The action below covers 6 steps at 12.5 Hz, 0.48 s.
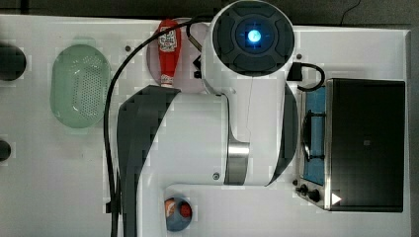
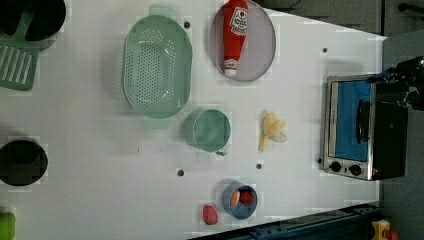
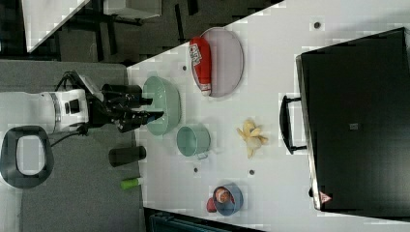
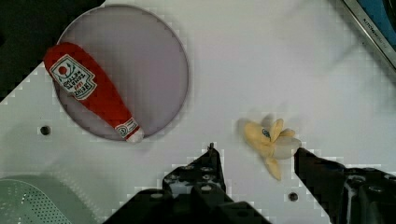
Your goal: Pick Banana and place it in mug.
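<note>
The banana (image 2: 271, 131) is a small pale yellow peeled thing lying on the white table between the mug and the toaster oven; it shows too in the right view (image 3: 251, 135). The mug (image 2: 211, 131) is a round green cup standing upright beside the colander, open side up and nothing in it (image 3: 192, 140). My gripper (image 4: 254, 150) is open and holds nothing. In the wrist view the banana (image 4: 268, 140) lies on the table beyond the two black fingertips (image 4: 212, 163). In the right view the gripper (image 3: 151, 110) hangs well off the table. In the top view my arm hides both banana and mug.
A red ketchup bottle (image 2: 235, 35) lies on a grey plate (image 2: 260, 45). A pale green colander (image 2: 157, 65) sits near the mug. A toaster oven (image 2: 357, 127) stands past the banana. A blue bowl (image 2: 240, 201) and a red fruit (image 2: 210, 214) sit near the table edge.
</note>
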### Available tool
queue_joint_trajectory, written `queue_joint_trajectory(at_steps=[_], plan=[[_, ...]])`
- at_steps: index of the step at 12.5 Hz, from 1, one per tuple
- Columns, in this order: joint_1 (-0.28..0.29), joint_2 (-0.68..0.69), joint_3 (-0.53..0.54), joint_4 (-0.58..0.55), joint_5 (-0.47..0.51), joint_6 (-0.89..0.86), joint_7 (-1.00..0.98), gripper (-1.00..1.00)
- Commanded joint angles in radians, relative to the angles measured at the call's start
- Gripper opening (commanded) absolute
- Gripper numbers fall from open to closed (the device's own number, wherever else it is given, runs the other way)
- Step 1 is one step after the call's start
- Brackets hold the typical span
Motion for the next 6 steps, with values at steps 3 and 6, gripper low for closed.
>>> queue_joint_trajectory(at_steps=[3, 6], plan=[[0.026, -0.285, -0.075, -0.205, -0.01, -0.104, 0.099, 1.0], [0.029, -0.262, -0.071, -0.236, -0.01, -0.087, 0.093, 1.0]])
